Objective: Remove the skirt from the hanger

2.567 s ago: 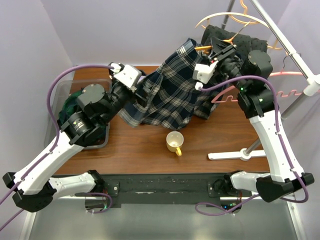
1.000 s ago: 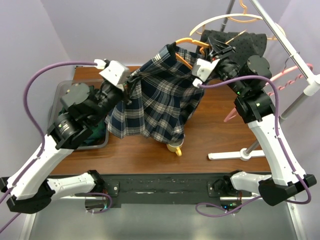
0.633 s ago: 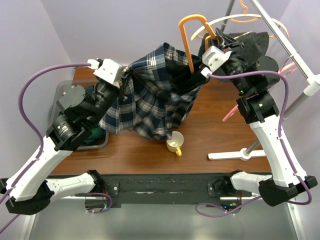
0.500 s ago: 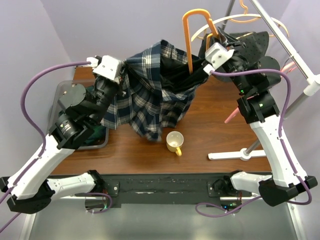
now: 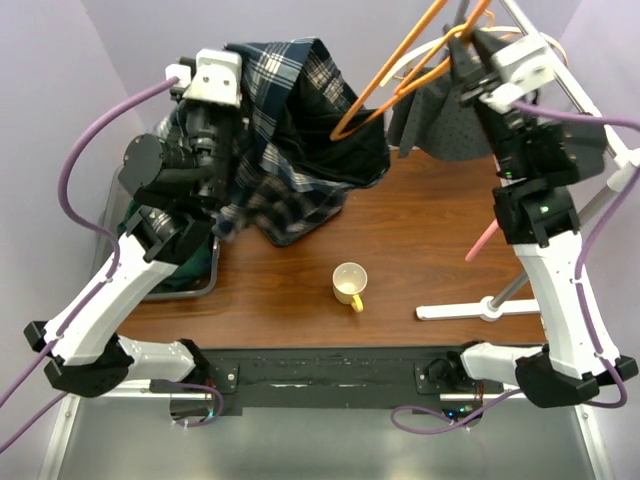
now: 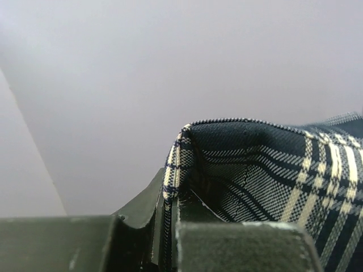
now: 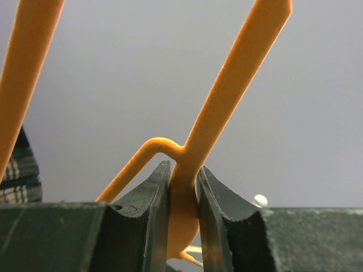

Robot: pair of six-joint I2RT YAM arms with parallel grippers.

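Wooden table [image 5: 430, 240] partly behind skirt [image 5: 290, 150]; hanger [image 5: 342, 128] top off-frame.

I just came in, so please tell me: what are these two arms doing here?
The left hand is shut on the edge of the plaid skirt, holding it high on the left. The right hand is shut on the orange hanger, raised on the right. The hanger's lower end overlaps the skirt from above, so whether it is fully out is unclear.

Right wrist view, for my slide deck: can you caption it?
Right gripper shut on the orange hanger, a corner of the plaid skirt at left.
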